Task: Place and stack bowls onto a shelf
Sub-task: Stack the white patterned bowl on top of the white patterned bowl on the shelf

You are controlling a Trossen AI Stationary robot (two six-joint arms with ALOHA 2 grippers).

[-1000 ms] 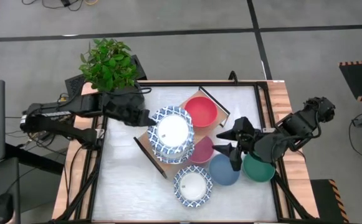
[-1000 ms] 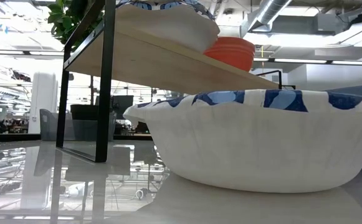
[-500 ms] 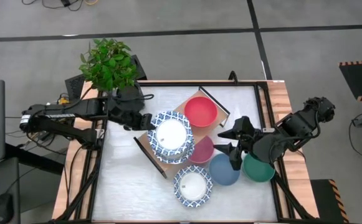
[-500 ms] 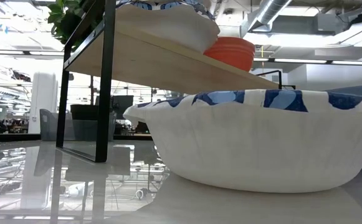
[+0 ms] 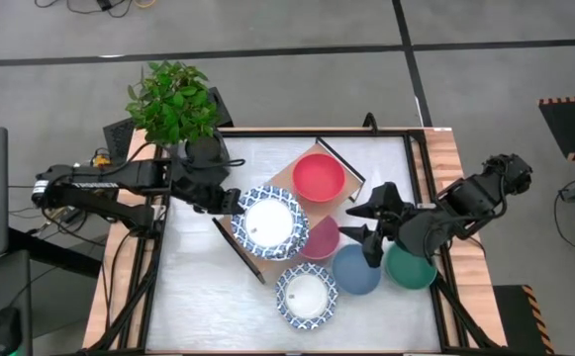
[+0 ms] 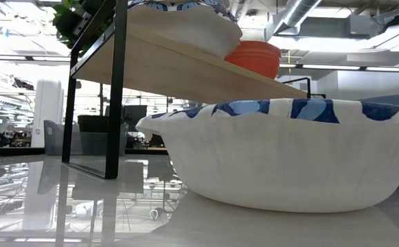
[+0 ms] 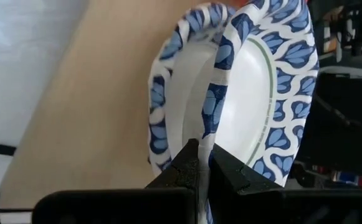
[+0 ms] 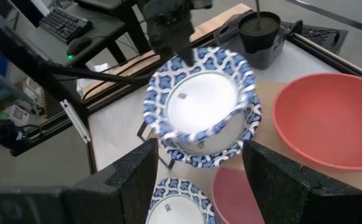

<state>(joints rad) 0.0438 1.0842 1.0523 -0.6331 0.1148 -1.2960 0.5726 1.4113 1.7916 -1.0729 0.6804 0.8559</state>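
My left gripper (image 5: pixel 228 201) is shut on the top white bowl with a blue-patterned rim (image 5: pixel 272 222). This bowl is over another such bowl (image 7: pixel 162 106) on the light-wood shelf (image 5: pixel 228 229). A red bowl (image 5: pixel 319 176) stands on the shelf's far end. Pink (image 5: pixel 323 239), blue (image 5: pixel 354 269), green (image 5: pixel 412 269) and blue-rimmed (image 5: pixel 306 295) bowls rest on the table. My right gripper (image 5: pixel 366 225) is open and empty, above the table between the pink and green bowls. My left gripper pinches the top bowl's rim (image 7: pixel 210 121) between its two fingers (image 7: pixel 190 165), on the side toward the table's left edge, one finger inside the bowl and one outside. The fingers come from the left, slanting down. The bowl is held tilted above the lower bowl (image 8: pixel 199 152).
A potted plant (image 5: pixel 173 104) stands at the table's far left corner, close behind my left arm. In the low view a blue-rimmed bowl (image 6: pixel 288 158) fills the foreground under the shelf (image 6: pixel 185 65). There is free table surface at the near left (image 5: pixel 208 297).
My left gripper has moved toward the table's near edge and down, staying shut on the top blue-rimmed bowl. The bowl has come down toward the patterned bowl on the shelf. My right arm has kept still.
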